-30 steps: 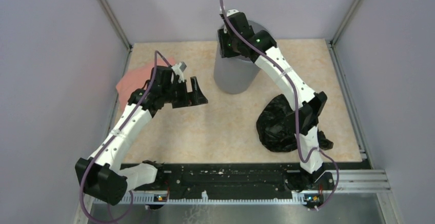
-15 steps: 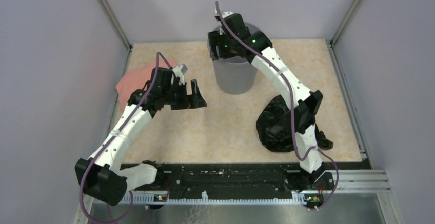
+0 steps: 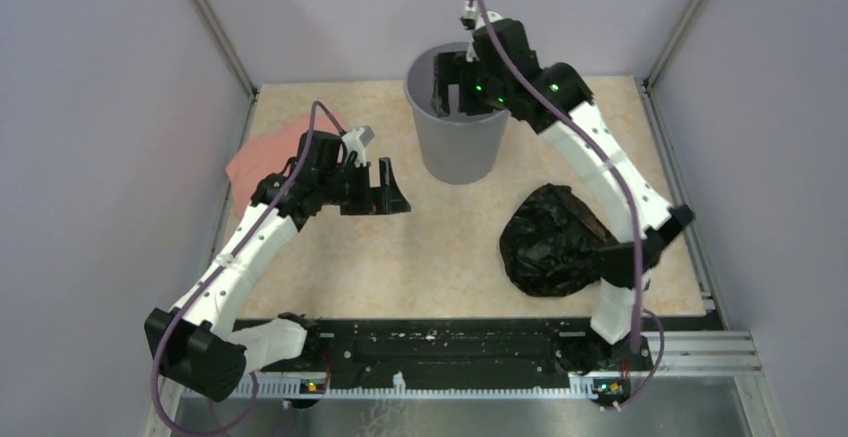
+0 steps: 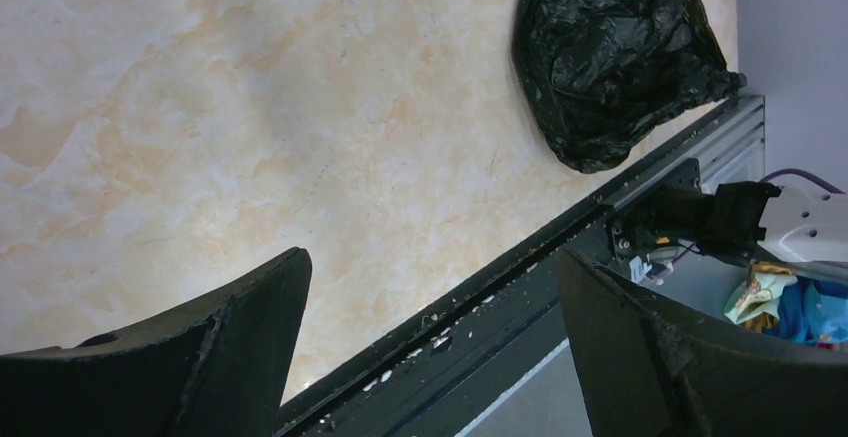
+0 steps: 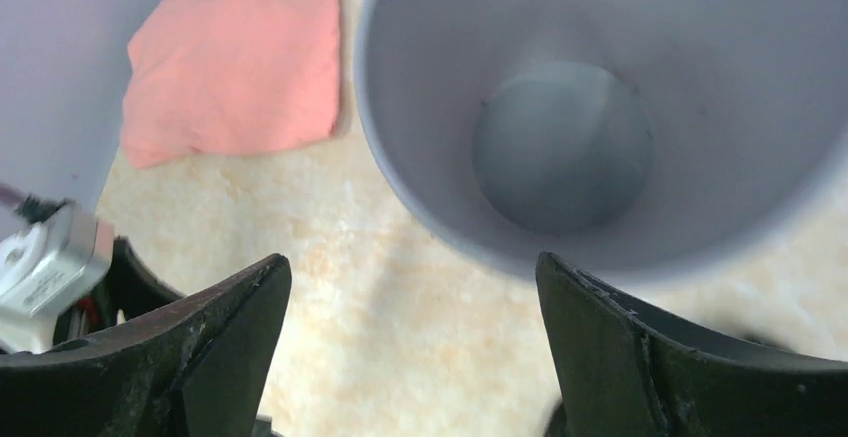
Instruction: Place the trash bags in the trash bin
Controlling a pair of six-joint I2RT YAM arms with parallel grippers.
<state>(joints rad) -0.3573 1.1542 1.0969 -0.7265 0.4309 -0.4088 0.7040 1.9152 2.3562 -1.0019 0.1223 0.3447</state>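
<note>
Standing upright, the trash bin [image 3: 458, 152] opens straight upward.

Right gripper [image 3: 455, 92] is off the trash bin [image 3: 460, 147] rim now: my jaws stand wide where they were pinched, and I sit further right, over the bin's mouth. The bin is no longer tilted and stands upright, mouth open. My right elbow [image 3: 660, 237] is swung out right, uncovering the trash bag [image 3: 550, 242].
</note>
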